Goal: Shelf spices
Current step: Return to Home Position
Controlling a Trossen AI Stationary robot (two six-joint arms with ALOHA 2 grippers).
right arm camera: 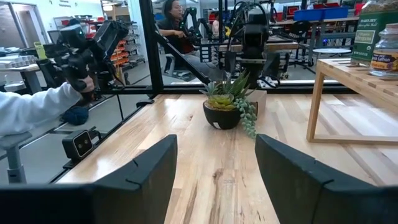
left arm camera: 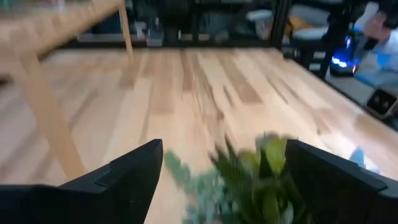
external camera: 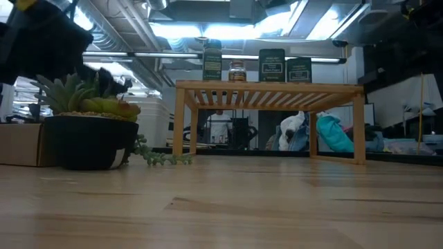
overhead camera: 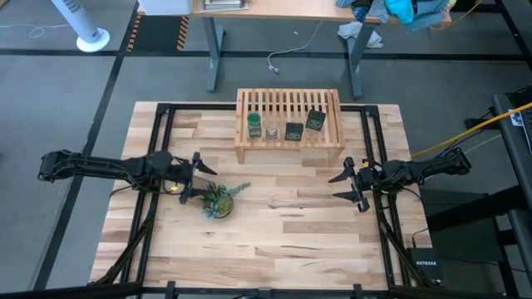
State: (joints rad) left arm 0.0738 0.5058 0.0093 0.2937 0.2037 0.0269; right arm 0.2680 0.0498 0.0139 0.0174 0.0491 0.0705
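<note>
On the table the shelf bears four spices; left gripper fingers spread wide, right gripper fingers part open.

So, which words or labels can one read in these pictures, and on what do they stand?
"NETGEAR": on the black box at the high view's lower right.
Labels of the spice containers on the shelf: too small to read.
Label of the tin in the right wrist view: cut off and blurred, not readable.
No other text can be read.

Plant and shelf blurred in left wrist view. Left arm cropped at 10 o'clock, low view. Labels on tins unreadable.
</note>
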